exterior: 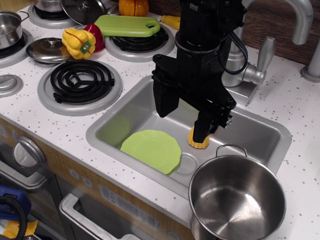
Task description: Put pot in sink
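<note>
The large shiny steel pot (236,203) stands upright and empty at the sink's front right corner, over the rim and the counter edge, one wire loop handle toward the basin. The grey sink (257,134) lies in the white speckled countertop. My black gripper (185,117) hangs open over the middle of the basin, behind and to the left of the pot, holding nothing. Its right finger (204,128) hangs well above the sink, hiding part of a corn cob.
A green plate (151,149) and a yellow corn cob (198,141) lie in the sink. The faucet (250,74) stands behind it. Left are a black burner (81,81), a yellow pepper (79,42), a steel lid (47,49), a small pot (3,29) and a green board (127,25).
</note>
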Controlling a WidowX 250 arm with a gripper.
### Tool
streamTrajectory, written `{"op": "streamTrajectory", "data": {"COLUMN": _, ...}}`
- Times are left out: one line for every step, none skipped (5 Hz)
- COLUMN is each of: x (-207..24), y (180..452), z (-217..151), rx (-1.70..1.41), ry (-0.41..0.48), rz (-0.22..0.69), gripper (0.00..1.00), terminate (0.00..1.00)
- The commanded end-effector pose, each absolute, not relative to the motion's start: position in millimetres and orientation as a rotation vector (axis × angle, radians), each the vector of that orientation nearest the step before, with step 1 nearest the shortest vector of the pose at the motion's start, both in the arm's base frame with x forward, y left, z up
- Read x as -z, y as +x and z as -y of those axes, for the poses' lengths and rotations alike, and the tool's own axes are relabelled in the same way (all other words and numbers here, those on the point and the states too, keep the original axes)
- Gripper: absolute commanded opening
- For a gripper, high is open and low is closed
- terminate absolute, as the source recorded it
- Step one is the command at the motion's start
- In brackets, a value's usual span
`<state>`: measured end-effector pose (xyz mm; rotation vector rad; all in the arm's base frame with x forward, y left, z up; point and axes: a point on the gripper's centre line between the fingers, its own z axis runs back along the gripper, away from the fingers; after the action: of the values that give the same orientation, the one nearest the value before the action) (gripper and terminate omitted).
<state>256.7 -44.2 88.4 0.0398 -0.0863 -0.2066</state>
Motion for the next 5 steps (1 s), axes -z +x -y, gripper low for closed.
{"op": "streamTrajectory", "data": {"x": -88, "y": 257, "z": 44, "rx": 0.207, "ry": 0.040, "rz": 0.086, "gripper": 1.00, "terminate": 0.00}}
{"op": "streamTrajectory", "data": {"x": -102, "y": 241, "z": 58, "rx": 0.167, "ry": 0.047, "rz": 0.054, "gripper": 1.00, "terminate": 0.00}}
{"op": "streamTrajectory", "data": {"x": -101, "y": 228, "z": 73, "rx": 0.135, "ry": 0.038, "rz": 0.066, "gripper": 1.00, "terminate": 0.00}}
{"op": "streamTrajectory", "data": {"x": -90, "y": 224, "z": 87, "rx": 0.098, "ry": 0.033, "rz": 0.105, "gripper": 1.00, "terminate": 0.00}}
{"op": "streamTrajectory", "data": {"x": -72, "y": 223, "z": 93, "rx": 0.079, "ry": 0.008, "rz": 0.160, "gripper": 1.00, "terminate": 0.00}}
